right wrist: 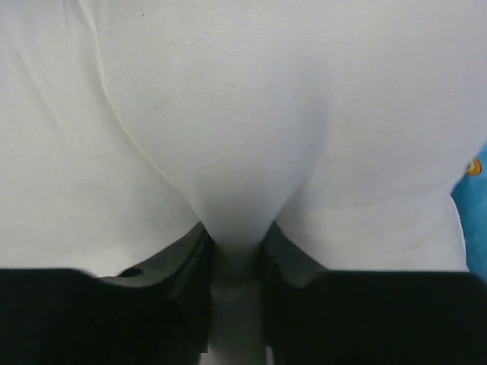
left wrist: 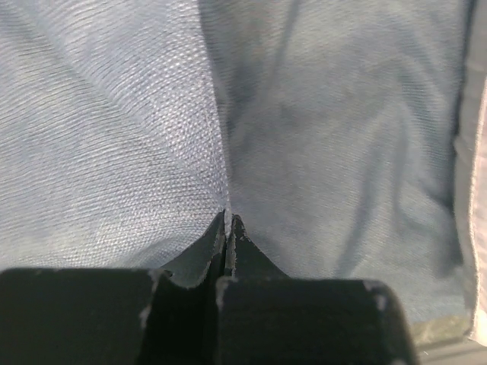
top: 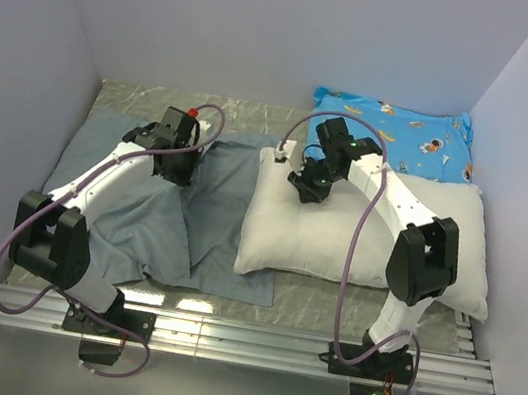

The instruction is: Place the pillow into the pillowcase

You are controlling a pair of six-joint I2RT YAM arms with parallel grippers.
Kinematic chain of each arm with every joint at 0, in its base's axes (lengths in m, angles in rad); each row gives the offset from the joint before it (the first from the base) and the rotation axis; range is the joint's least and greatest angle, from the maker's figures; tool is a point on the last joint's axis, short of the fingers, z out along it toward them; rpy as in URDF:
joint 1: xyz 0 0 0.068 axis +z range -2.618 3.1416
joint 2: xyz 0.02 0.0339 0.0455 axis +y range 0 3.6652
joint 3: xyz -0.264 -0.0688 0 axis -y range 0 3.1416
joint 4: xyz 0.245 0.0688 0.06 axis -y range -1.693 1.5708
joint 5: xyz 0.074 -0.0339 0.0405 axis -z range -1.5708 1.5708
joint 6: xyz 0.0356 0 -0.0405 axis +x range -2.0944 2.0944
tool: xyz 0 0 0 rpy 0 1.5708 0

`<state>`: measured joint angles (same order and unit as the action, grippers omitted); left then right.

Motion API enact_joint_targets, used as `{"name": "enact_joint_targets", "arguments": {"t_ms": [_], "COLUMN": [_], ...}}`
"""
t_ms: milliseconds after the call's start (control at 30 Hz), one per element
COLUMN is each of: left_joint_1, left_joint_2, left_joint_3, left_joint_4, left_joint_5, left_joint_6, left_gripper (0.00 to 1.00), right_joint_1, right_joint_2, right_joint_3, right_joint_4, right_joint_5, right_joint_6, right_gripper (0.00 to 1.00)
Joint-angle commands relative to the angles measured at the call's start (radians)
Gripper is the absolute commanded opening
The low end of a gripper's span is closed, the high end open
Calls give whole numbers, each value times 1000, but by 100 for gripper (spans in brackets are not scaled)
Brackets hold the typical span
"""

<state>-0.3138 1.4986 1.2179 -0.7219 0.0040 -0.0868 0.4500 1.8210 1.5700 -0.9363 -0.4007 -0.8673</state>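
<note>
The white pillow point(top: 368, 240) lies on the right half of the table. The grey-blue pillowcase point(top: 155, 210) lies spread and creased on the left, its right edge under the pillow's left side. My left gripper point(top: 175, 171) is shut on a fold of the pillowcase point(left wrist: 319, 137), the cloth pinched between its tips point(left wrist: 228, 224). My right gripper point(top: 306, 186) presses into the pillow's upper left part and is closing on a bulge of the pillow point(right wrist: 243, 137) between its fingers point(right wrist: 237, 239).
A bright blue cartoon-print cushion point(top: 397, 129) lies behind the pillow against the back wall. Walls close in on the left, back and right. An aluminium rail point(top: 240, 341) runs along the near edge by the arm bases.
</note>
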Motion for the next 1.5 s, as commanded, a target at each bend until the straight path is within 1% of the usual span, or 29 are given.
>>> {"name": "enact_joint_targets", "arguments": {"t_ms": [0,100,167,200,233,267,300,333,400,467,500,567,600,667,700,733,767,833,900,933,967,1000,1067,1100,1167,1200,1267,1333,1467], "left_joint_1": [8,15,16,18,18,19,19,19,21,33,38,58,64,74,74,81,82,88,88,90,90,90,93,94,94,96,99,99,99], "left_joint_2": [-46,-83,-101,-118,-127,-133,-147,-152,-161,-167,-178,-189,-198,-202,-205,-205,-207,-210,-213,-212,-210,-209,-207,-210,-221,-238,-254,-276,-287], "left_joint_3": [40,37,31,28,28,28,25,23,26,26,20,15,8,2,-1,-4,-8,-11,-14,-14,-14,-14,-14,-15,-27,-32,-53,-66,-99], "left_joint_4": [30,55,68,70,70,73,75,75,72,76,85,99,105,125,128,140,144,154,170,174,182,188,200,206,219,234,255,285,302], "left_joint_5": [111,163,214,227,241,258,264,266,271,277,283,307,326,340,340,343,346,356,355,352,350,347,338,332,298,283,223,182,174], "left_joint_6": [6,4,1,-7,-8,-14,-21,-24,-31,-39,-53,-67,-85,-99,-117,-125,-131,-148,-163,-168,-174,-186,-202,-214,-229,-246,-269,-301,-338], "left_gripper": [1,0,0,0,0,0,0,0,0,0,0,0,0,0,0,0,0,0,0,0,0,0,0,0,0,0,0,1,0], "right_joint_1": [9,1,1,1,1,1,3,3,13,29,35,47,64,88,126,151,174,240,274,295,305,312,340,343,364,366,365,368,371], "right_joint_2": [-35,-78,-126,-159,-181,-202,-236,-245,-249,-230,-226,-230,-233,-232,-224,-221,-220,-215,-219,-221,-227,-244,-270,-299,-324,-330,-338,-341,-281], "right_joint_3": [-1,74,152,169,173,162,151,130,127,124,104,76,65,36,19,12,-4,-51,-89,-96,-103,-119,-142,-169,-198,-206,-240,-293,-329], "right_joint_4": [-85,-105,-76,0,61,126,237,281,355,392,445,516,572,614,642,651,665,708,734,729,726,717,709,702,686,636,614,574,501], "right_joint_5": [-42,-139,-173,-182,-170,-159,-132,-118,-98,-29,11,126,158,265,310,344,441,531,614,612,597,509,424,273,226,151,12,-128,-263], "right_joint_6": [42,53,120,157,256,307,350,414,462,520,566,622,645,726,764,774,783,789,813,830,847,866,898,883,876,810,774,680,556], "right_gripper": [0,0,0,0,0,0,0,0,0,0,0,0,0,0,0,0,0,0,0,0,0,0,0,0,0,0,0,0,0]}}
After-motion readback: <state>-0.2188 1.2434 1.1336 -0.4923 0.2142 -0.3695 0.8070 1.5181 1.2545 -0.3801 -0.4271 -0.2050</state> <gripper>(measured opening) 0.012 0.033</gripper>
